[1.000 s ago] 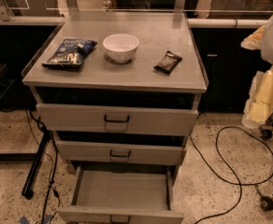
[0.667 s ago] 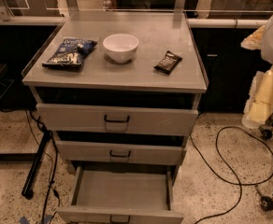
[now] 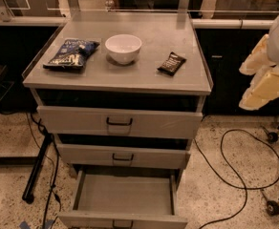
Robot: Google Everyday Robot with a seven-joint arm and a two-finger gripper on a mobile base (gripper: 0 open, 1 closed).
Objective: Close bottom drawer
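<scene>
The bottom drawer [image 3: 124,194] is the lowest of three grey drawers in the cabinet. It is pulled far out towards me. Its flat grey tray is empty, and its front panel [image 3: 82,219] with the small black handle [image 3: 123,223] is cut off by the bottom edge of the view. The middle drawer [image 3: 123,155] and the top drawer [image 3: 119,122] stick out a little. My gripper is in view. Its cream fingers and the white cover of my arm [image 3: 268,70] show at the right edge, away from the cabinet.
On the cabinet top [image 3: 130,78] lie a blue chip bag [image 3: 71,54], a white bowl [image 3: 123,48] and a dark snack bar [image 3: 171,63]. A black cable [image 3: 235,175] loops on the floor at the right, near caster wheels [image 3: 272,206]. A black pole [image 3: 37,168] leans at the left.
</scene>
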